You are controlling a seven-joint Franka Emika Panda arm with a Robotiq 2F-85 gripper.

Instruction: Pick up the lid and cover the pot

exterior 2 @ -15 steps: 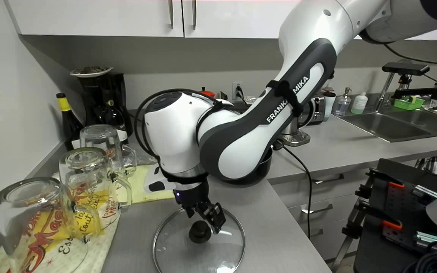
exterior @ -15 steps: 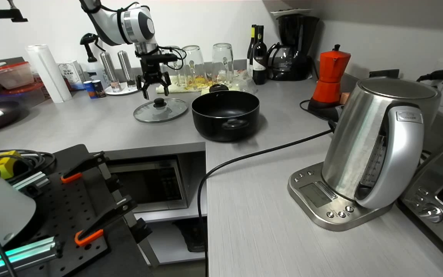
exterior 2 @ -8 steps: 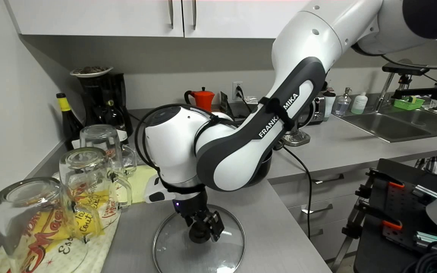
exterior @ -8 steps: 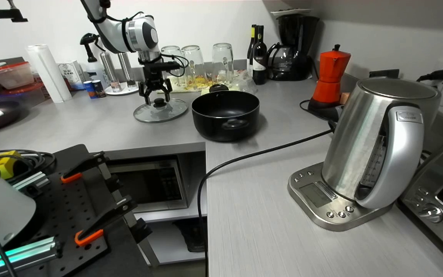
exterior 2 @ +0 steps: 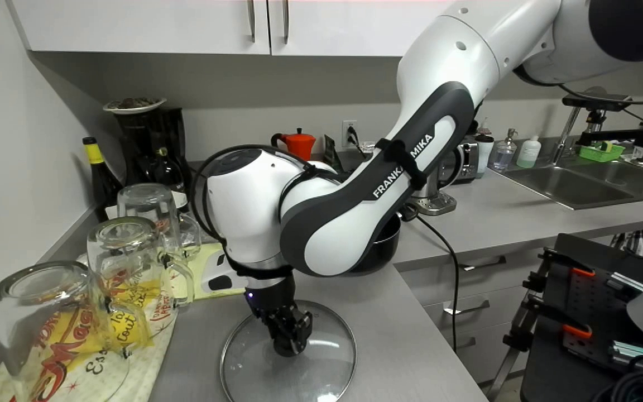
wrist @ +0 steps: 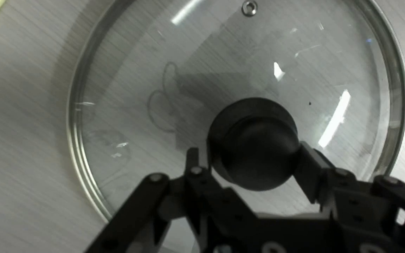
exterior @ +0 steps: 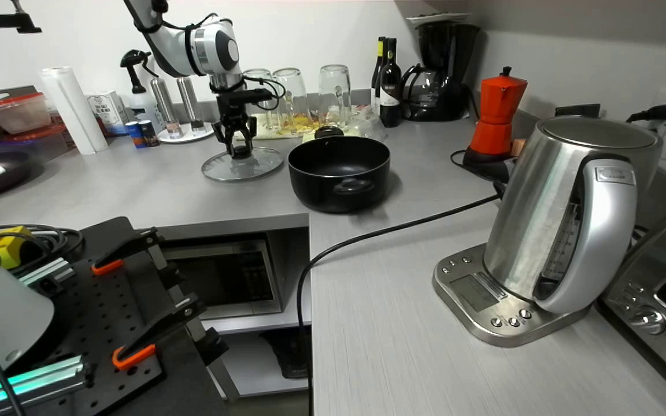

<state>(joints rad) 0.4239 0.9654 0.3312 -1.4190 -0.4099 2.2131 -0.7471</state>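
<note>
Near the pot (exterior: 339, 179), over the counter (exterior: 130, 185), about to hold the lid (exterior: 263, 164) from above w/ the claw (wrist: 248, 154) closing on the ctr. knob (wrist: 258, 149). Looks approx. level, directly under the claw; still touching the counter. Seen in an exterior view, must be brought to the right for reaching the pot, so needs prob. a lift first. Being round, w/out long axis, needs only centring.

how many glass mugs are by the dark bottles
3, in an exterior view: the nearest mug, the middle mug and the farthest mug, closest to the dark bottles. Both exterior views agree; none seems hidden.
</note>
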